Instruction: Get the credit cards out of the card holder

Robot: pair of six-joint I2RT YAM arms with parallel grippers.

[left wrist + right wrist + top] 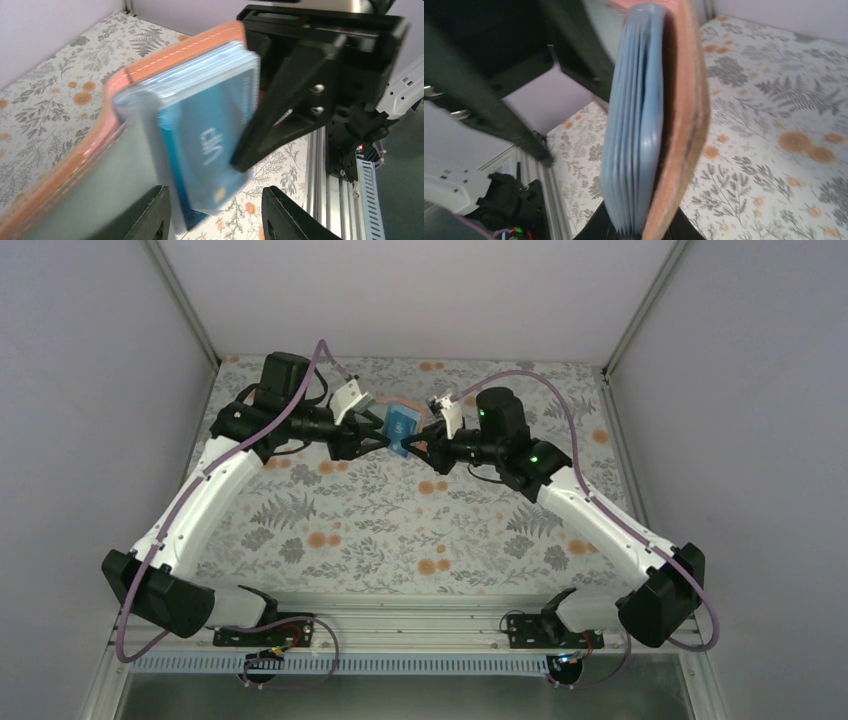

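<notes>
The card holder (402,430) is held in the air between both grippers at the back middle of the table. It has an orange leather cover (165,62) and clear sleeves. A blue credit card (210,145) with white lettering and a gold chip sticks out of the front sleeve. My right gripper (640,227) is shut on the holder's edge, cover (684,110) on the right and blue card stack (634,125) on the left. One of its fingers (280,110) lies against the blue card. My left gripper (217,215) is open, its fingers astride the card's lower corner. The other cards show only their edges.
The floral tablecloth (400,530) covers the table under the arms. A metal rail (420,615) with both arm bases runs along the near edge. Grey walls stand close on the left, right and back. The left gripper's fingers (479,105) fill the right wrist view's upper left.
</notes>
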